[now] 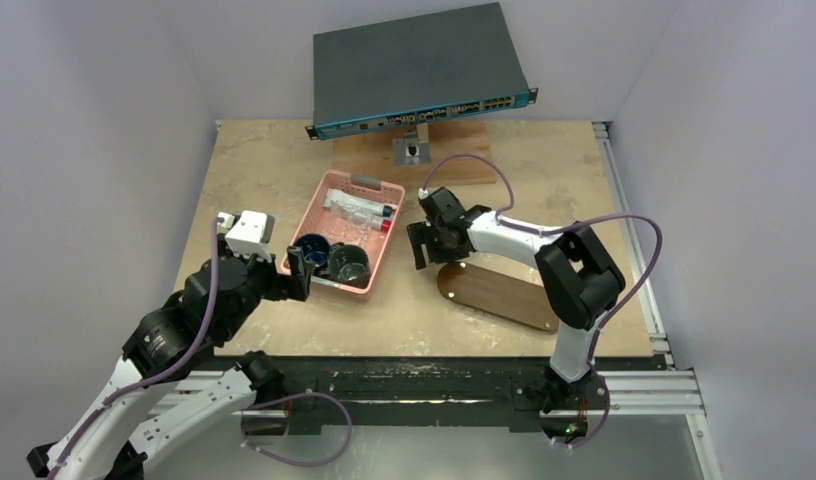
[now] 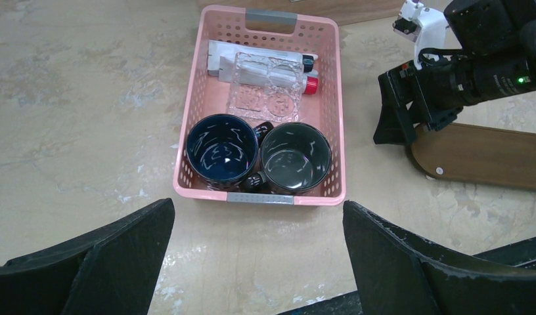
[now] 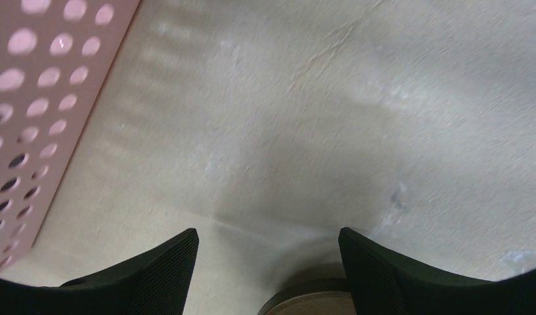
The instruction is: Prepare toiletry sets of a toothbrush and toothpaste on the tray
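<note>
Right arm [image 1: 506,236] bent over tray [image 1: 499,293], jaws apart

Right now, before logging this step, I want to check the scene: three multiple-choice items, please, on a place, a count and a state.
1. Where do the toiletry sets lie? A inside a mug; B in the basket, beyond the mugs; C on bare table.
2. How many mugs are in the basket? A three; B one; C two.
3. The right tool is: A open, empty; B shut on a tube; C shut on a mug.
Answers: 1B, they fill the basket's far end; 2C, two dark rims side by side; 3A, its fingers stand apart over table.
</note>
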`<state>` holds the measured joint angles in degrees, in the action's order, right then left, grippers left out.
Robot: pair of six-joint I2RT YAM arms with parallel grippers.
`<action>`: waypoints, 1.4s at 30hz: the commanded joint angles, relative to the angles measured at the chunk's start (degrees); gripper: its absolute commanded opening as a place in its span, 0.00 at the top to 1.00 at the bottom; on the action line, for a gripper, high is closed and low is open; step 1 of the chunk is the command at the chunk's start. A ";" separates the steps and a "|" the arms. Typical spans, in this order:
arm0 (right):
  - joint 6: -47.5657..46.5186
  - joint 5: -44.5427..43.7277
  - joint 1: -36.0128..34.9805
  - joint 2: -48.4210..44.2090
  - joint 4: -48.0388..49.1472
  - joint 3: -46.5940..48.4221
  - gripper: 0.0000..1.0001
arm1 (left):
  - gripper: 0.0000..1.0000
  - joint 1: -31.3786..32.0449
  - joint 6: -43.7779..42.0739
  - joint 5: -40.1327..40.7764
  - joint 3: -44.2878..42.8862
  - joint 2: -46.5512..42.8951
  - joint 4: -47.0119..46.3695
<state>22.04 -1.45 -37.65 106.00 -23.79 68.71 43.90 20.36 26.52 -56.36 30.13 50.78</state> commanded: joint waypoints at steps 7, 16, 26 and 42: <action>0.75 -0.11 -3.75 -12.07 -3.80 -4.88 0.19 | 0.00 -0.20 -0.58 1.05 0.01 0.15 -0.48; 5.23 -3.62 -4.08 -20.96 -5.51 -9.33 0.19 | 0.00 -0.17 -0.58 0.99 0.01 -0.08 -0.56; 16.67 -12.87 -4.05 -28.37 -9.94 -15.26 0.18 | 0.00 -0.20 -0.67 0.31 -0.13 -0.50 -0.60; 32.38 -28.52 2.61 -36.35 -22.73 -21.31 0.11 | 0.00 -0.22 -0.58 -2.46 -0.01 -1.72 -1.09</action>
<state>49.28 -25.06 -39.24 72.60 -42.92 49.12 43.90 20.36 25.41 -56.36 29.30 50.76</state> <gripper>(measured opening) 0.890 0.998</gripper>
